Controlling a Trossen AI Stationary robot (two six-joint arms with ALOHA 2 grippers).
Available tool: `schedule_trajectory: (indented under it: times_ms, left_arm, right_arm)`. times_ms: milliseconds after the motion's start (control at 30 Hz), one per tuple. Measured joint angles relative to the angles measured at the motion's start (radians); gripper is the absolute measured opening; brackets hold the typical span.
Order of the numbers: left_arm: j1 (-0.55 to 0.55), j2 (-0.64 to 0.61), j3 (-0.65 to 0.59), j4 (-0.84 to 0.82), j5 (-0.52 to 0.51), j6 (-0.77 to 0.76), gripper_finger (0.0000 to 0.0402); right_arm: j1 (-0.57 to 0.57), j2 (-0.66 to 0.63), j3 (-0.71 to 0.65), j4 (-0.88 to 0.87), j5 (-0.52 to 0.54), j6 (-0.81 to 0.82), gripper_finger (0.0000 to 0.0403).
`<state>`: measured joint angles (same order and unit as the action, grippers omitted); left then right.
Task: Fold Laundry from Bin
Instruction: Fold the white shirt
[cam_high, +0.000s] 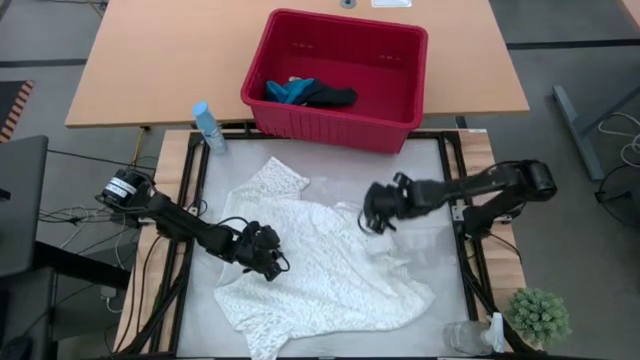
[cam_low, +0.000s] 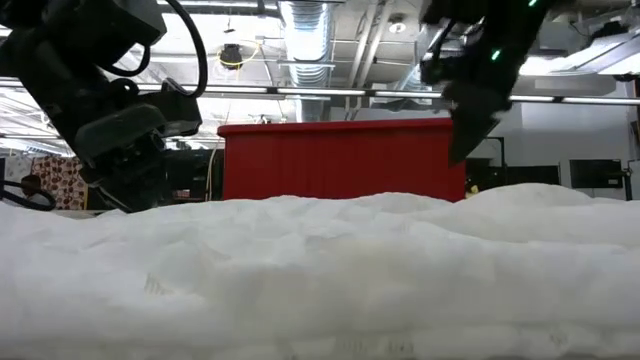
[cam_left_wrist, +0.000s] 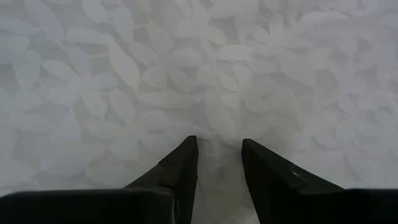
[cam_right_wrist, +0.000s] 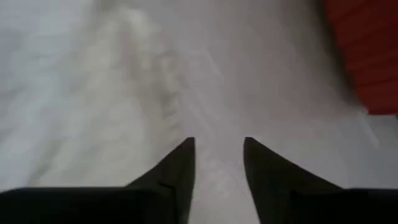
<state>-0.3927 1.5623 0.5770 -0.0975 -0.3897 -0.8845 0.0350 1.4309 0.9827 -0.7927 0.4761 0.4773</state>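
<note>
The large cloth (cam_high: 320, 265) is lying spread on the table (cam_high: 430, 170) before me. The bin (cam_high: 400, 110) is sitting behind it, holding two smaller cloths (cam_high: 310, 93). My left gripper (cam_high: 265, 250) is resting on the cloth's left part, my right gripper (cam_high: 378, 212) moving above its right edge.

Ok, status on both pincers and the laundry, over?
Left pincer open on white garment. Right pincer open above it. Two items in bin. Nothing obstructing.

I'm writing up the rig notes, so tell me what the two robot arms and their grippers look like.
Both arms are dark, jointed and slim, with black cables looped along them. The left gripper and right gripper are bulky black heads. In the wrist views each ends in two matte black fingers tapering to pointed tips. The left arm's base carries a round white label, and small green lights glow on one arm in the low view.
</note>
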Motion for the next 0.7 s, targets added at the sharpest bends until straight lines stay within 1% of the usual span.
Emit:
schedule_trajectory:
  times_ms: [100, 200, 333, 467, 600, 700]
  left_arm:
    - [0.0, 0.0, 0.0, 0.0, -0.002, 0.004, 0.0119]
    - [0.0, 0.0, 0.0, 0.0, -0.004, 0.002, 0.0119]
    - [-0.001, 0.0, -0.001, 0.0, -0.005, 0.0, 0.0119]
    - [-0.001, 0.001, -0.001, 0.0, -0.005, -0.001, 0.0119]
    - [-0.001, 0.001, -0.001, 0.0, -0.005, -0.007, 0.0119]
    - [-0.001, 0.001, -0.001, 0.0, -0.006, -0.008, 0.0118]
  right_arm:
    - [-0.107, 0.025, -0.027, 0.157, -0.109, -0.129, 0.021]
    - [-0.182, 0.071, -0.047, 0.288, -0.223, -0.211, 0.023]
    - [-0.234, 0.153, -0.054, 0.382, -0.335, -0.272, 0.0234]
    - [-0.237, 0.233, -0.054, 0.433, -0.442, -0.292, 0.0232]
    - [-0.207, 0.303, -0.049, 0.447, -0.466, -0.292, 0.0229]
    - [-0.179, 0.331, -0.048, 0.448, -0.431, -0.284, 0.0211]
